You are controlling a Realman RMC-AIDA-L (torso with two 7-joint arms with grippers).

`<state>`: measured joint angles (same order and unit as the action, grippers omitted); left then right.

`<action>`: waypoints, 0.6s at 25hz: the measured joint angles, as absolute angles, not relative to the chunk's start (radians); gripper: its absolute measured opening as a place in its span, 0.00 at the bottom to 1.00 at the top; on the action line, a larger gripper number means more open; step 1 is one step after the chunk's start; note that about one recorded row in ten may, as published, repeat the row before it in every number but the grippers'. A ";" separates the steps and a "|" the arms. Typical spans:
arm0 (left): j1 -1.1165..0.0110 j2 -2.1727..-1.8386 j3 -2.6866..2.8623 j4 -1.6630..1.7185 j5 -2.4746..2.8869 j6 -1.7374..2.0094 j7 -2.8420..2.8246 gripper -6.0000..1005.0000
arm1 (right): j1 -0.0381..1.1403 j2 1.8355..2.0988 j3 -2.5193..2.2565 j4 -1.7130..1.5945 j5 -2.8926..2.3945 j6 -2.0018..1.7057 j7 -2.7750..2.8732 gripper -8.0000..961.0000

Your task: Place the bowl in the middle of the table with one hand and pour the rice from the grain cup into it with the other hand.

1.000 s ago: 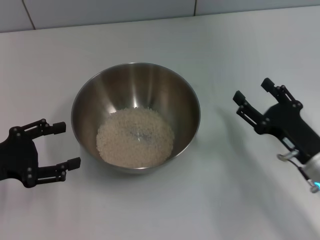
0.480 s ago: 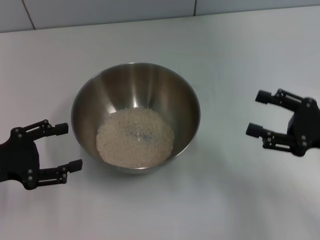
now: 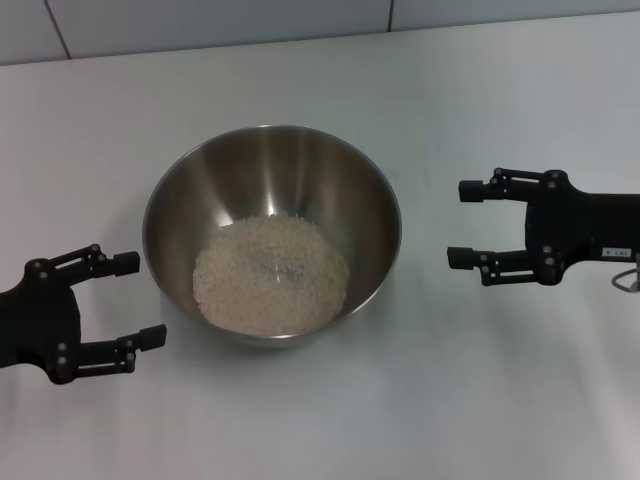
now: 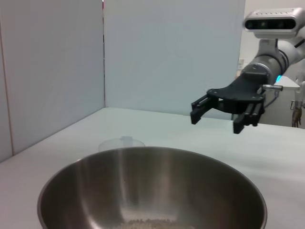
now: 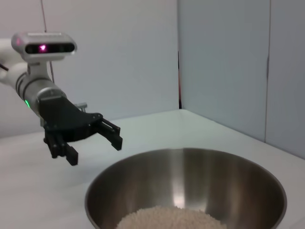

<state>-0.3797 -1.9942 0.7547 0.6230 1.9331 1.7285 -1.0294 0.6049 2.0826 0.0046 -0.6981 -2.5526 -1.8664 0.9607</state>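
Note:
The steel bowl [image 3: 270,170] stands in the middle of the white table [image 3: 420,400] and holds a flat heap of pale rice [image 3: 270,278]. My left gripper [image 3: 140,298] is open and empty, just left of the bowl, fingers pointing at it. My right gripper [image 3: 461,223] is open and empty, a short way right of the bowl, fingers pointing at it. The left wrist view shows the bowl [image 4: 95,191], the right gripper [image 4: 217,121] and a faint clear grain cup [image 4: 121,142] standing beyond the bowl. The cup is out of the head view. The right wrist view shows the bowl [image 5: 224,181], the rice [image 5: 167,219] and the left gripper [image 5: 93,150].
A tiled wall [image 3: 220,20] runs along the table's far edge. White panels [image 4: 52,71] close off the table's far sides in the wrist views.
My right gripper has swung in from the right edge toward the bowl, its open fingers now turned level and pointing at it. My left gripper has barely shifted. Bowl and rice are unchanged.

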 joint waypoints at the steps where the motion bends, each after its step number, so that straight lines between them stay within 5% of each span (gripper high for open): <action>1: -0.380 -1.994 0.755 0.623 1.933 1.729 -1.029 0.86 | 0.605 2.083 0.005 -0.698 -2.553 -1.866 0.961 0.85; 15: -0.379 -1.999 0.755 0.638 1.937 1.729 -1.040 0.86 | 0.609 2.085 -0.029 -0.686 -2.537 -1.828 0.975 0.85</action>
<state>-0.3793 -1.9993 0.7548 0.6382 1.9373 1.7292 -1.0397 0.6086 2.0847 -0.0293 -0.6863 -2.5366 -1.8278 0.9752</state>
